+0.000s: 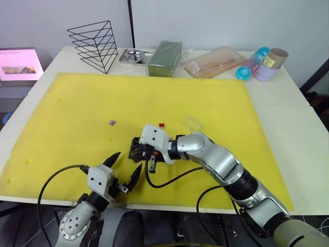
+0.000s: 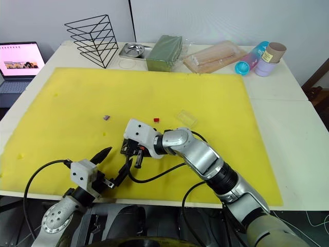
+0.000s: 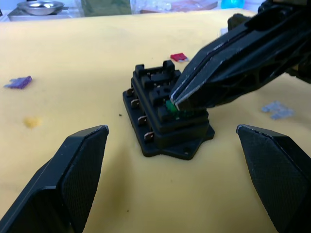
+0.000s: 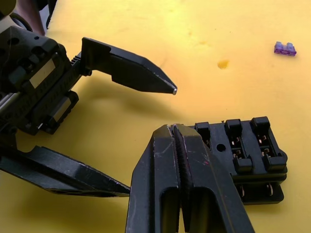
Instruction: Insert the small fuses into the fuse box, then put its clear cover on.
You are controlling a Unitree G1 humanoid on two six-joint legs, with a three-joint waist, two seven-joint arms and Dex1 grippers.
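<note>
Right pincer (image 3: pixel 176 103) presses green fuse (image 3: pixel 170 106) upright into fuse box (image 3: pixel 165 116).

This looks like a lab or office test room. A white worktop (image 1: pixel 288 98) stands against plain grey partition walls (image 1: pixel 205 20) and carries a yellow foam mat (image 1: pixel 154 103) laid out as a work surface. An open laptop (image 2: pixel 20 64) sits on a side desk. Assorted props line the back edge: a black wire rack (image 1: pixel 95 43), a steel tray (image 1: pixel 131 55) and a tumbler and cups.
</note>
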